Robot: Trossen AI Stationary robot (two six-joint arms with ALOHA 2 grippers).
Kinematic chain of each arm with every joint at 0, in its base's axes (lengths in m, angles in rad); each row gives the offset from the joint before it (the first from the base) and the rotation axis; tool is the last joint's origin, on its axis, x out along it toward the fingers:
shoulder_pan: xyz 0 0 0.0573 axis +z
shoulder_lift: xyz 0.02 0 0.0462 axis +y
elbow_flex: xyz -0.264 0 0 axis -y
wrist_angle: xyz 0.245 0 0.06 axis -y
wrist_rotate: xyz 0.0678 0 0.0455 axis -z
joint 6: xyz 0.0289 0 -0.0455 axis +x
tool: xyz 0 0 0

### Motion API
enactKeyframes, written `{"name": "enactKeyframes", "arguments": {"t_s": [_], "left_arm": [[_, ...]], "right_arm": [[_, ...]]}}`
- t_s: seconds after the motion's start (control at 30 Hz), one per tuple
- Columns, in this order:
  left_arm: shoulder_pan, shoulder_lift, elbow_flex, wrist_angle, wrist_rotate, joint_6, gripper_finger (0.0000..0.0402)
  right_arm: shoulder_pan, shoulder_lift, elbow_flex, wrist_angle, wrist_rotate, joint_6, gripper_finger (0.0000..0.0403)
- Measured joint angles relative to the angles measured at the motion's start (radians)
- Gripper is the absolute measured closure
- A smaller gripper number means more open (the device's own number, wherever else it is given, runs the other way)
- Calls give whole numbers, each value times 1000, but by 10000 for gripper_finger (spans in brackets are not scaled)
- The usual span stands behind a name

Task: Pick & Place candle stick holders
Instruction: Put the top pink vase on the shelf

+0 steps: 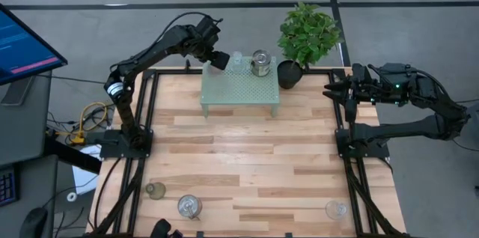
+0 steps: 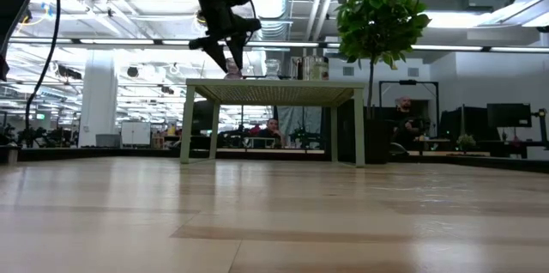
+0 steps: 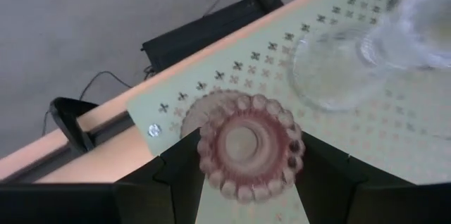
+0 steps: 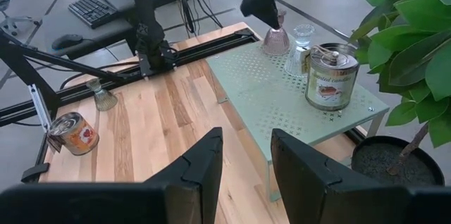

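My left gripper (image 1: 218, 59) is over the far left corner of the mint-green stand (image 1: 241, 90), shut on the pinkish glass holder (image 3: 246, 146). A clear glass holder (image 1: 238, 62) and a silvery jar holder (image 1: 260, 63) stand on the stand beside it. A greenish glass holder (image 1: 155, 190), a second silvery jar (image 1: 188, 206) and a second clear glass holder (image 1: 335, 209) stand near the table's near edge. My right gripper (image 1: 333, 88) is open and empty at the table's right edge, above the table top. My left gripper pinches the pinkish holder's scalloped upper rim (image 3: 211, 171) between its two fingers, one on each side. The fingers come from above, slanting down from the table's left. The holder stands upright, its wider foot (image 3: 204, 108) on or just above the stand's top.
A black plant pot (image 1: 290, 73) with a leafy plant (image 1: 308, 32) stands at the stand's right end. The wide wooden table top (image 1: 247, 156) lies between the stand and the holders at the near edge. A monitor (image 1: 22, 47) is off the table's left.
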Motion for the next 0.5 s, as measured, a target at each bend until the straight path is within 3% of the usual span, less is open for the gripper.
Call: {"name": "enactKeyframes", "arguments": {"t_s": [0.5], "left_arm": [[-16, -4, -1, 64, -24, 51, 207]], "right_arm": [[0, 0, 0, 0, -1, -1, 289]]}}
